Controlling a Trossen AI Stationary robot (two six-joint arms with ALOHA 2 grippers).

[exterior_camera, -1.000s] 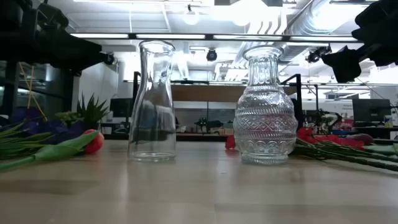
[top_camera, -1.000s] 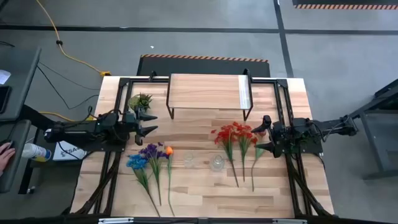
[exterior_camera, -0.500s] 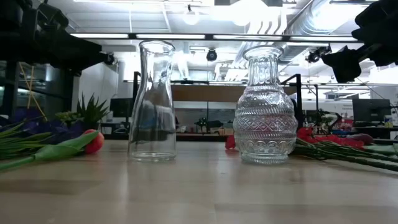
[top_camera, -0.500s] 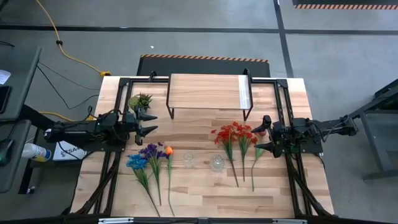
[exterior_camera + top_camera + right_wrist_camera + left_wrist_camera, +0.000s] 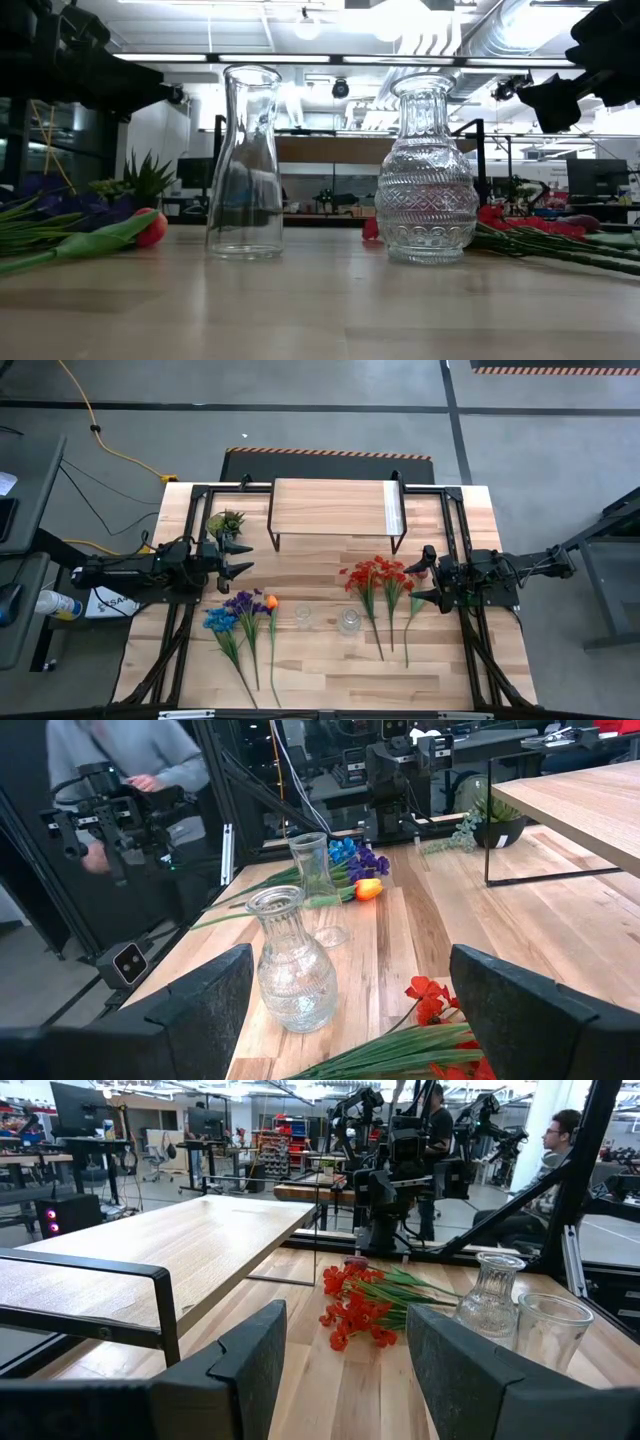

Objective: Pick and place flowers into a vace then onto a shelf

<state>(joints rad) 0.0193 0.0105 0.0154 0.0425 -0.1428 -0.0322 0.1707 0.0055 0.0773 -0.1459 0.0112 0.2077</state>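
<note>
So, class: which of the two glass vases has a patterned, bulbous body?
The textured vase nearer the red flowers; the smooth vase beside it is plain and slimmer.

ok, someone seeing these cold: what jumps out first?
Probably the two clear glass vases, a smooth one and a patterned one, standing empty side by side mid-table. Flowers lie flat on either side: a red bunch toward the right gripper, blue, purple and orange ones toward the left gripper. Both grippers hang open at the table's sides, and the low wooden shelf at the back is bare.
</note>
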